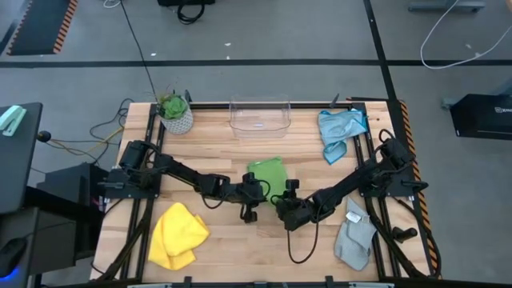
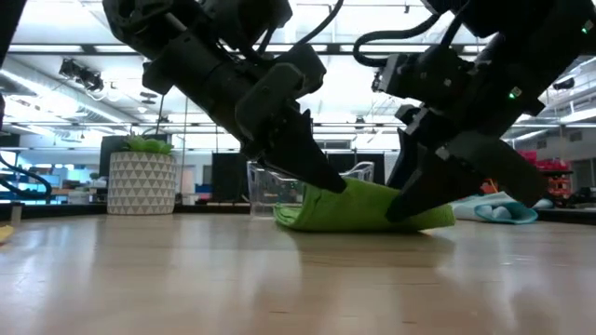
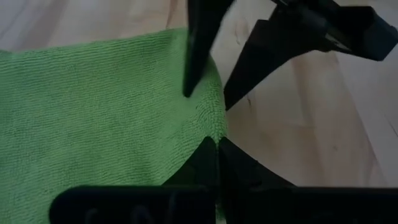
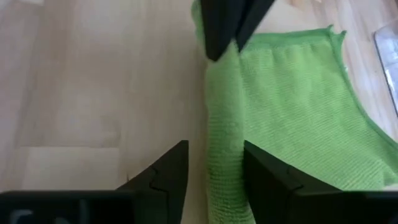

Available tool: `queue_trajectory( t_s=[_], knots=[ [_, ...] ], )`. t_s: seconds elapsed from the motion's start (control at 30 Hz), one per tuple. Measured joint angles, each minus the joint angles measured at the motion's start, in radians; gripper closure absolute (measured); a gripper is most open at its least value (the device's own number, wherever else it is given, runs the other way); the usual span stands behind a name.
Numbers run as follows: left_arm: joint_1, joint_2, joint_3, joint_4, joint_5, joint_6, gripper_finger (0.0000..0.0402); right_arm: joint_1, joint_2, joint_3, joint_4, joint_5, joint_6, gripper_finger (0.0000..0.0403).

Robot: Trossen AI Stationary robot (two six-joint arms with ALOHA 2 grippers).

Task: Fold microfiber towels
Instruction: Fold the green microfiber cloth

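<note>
The bright green towel [image 1: 268,173] lies mid-table, its near side bunched into a raised ridge [image 4: 224,124]. My left gripper [image 3: 217,142] comes in from the table's left and is shut on that ridge. My right gripper [image 4: 214,155] reaches in from the right. It is open, with one finger on each side of the same ridge, a little nearer than the left gripper. The yellow towel [image 1: 178,234] lies crumpled at the near left, the light blue towel [image 1: 340,128] at the far right, and the pale grey towel [image 1: 354,236] at the near right. My left gripper pinches the green towel's bunched near edge [image 3: 211,127] between its two shut fingers, slanting down from the table's left. The cloth rises slightly at the fingers [image 2: 349,191]; the rest lies flat on the table. My right gripper: I cannot tell whether its fingers touch the ridge.
A potted plant [image 1: 174,112] stands at the far left and a clear plastic bin [image 1: 259,114] at the far middle, just behind the green towel. Bare wood [image 1: 240,248] shows between the yellow and grey towels.
</note>
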Motion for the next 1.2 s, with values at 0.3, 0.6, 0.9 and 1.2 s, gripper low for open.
queue_trajectory(
  t_s=[0.3, 0.6, 0.9, 1.2],
  knots=[
    [0.001, 0.0, 0.0, 0.002, 0.0, -0.003, 0.0386, 0.001, -0.021, 0.0, 0.001, 0.059, 0.018, 0.0365],
    [0.001, -0.109, 0.0, -0.052, 0.0, 0.034, 0.0318, -0.003, -0.047, 0.0, -0.016, 0.035, 0.028, 0.0393],
    [0.027, -0.247, -0.063, -0.075, 0.003, 0.115, 0.0257, 0.001, -0.055, 0.0, -0.02, -0.066, 0.01, 0.0395],
    [0.079, -0.146, -0.212, 0.157, 0.004, 0.079, 0.0352, 0.034, -0.055, 0.103, -0.121, -0.148, -0.04, 0.0393]
  ],
)
